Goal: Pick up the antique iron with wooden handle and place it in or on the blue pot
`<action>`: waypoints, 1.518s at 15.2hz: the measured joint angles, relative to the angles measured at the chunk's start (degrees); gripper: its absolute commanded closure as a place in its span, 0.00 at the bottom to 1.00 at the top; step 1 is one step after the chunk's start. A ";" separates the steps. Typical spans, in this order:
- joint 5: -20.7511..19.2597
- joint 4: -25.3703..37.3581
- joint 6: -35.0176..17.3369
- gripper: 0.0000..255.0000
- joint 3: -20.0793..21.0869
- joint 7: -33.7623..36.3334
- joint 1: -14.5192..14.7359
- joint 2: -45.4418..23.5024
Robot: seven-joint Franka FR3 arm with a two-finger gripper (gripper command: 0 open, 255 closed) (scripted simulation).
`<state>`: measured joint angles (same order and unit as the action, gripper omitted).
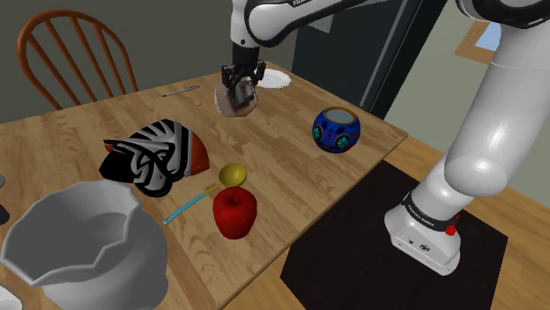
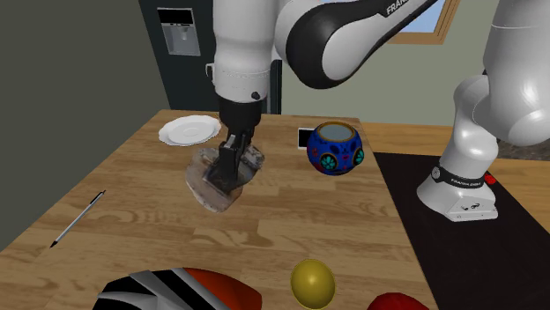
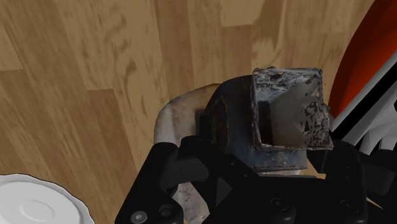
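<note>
The antique iron [image 1: 234,101] is a worn, rusty grey piece, and it hangs tilted at the far side of the wooden table [image 1: 291,176]. My black gripper [image 1: 242,81] comes down from above and is shut on its top. From the second exterior view the iron [image 2: 216,183] sits under the gripper [image 2: 231,166], low over the wood; I cannot tell if it still touches. The wrist view shows the iron's metal body [image 3: 283,121] clasped between the fingers [image 3: 184,172]. The blue pot [image 1: 336,129] [image 2: 333,148], round with coloured dots, stands upright to the shoulder view's right of the iron.
A white plate [image 1: 276,78] [image 2: 189,130] lies just behind the iron and a pen [image 1: 181,91] [image 2: 78,218] lies beside it. Nearer are a striped black, white and red helmet [image 1: 154,154], a yellow spoon [image 1: 231,174], a red apple [image 1: 234,212] and a grey bowl [image 1: 84,242]. A chair [image 1: 75,53] stands behind the table.
</note>
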<state>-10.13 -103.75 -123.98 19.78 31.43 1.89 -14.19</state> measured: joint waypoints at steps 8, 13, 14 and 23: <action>1.08 4.28 5.74 1.00 0.32 -0.99 -0.08 1.60; 1.59 7.10 9.27 1.00 0.47 -1.47 -0.08 2.40; 1.71 7.52 9.91 1.00 0.50 -1.57 -0.09 2.63; 8.94 -12.31 6.41 1.00 -2.16 -10.37 -4.40 20.45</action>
<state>-1.19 -116.06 -117.56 17.62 21.06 -2.51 6.27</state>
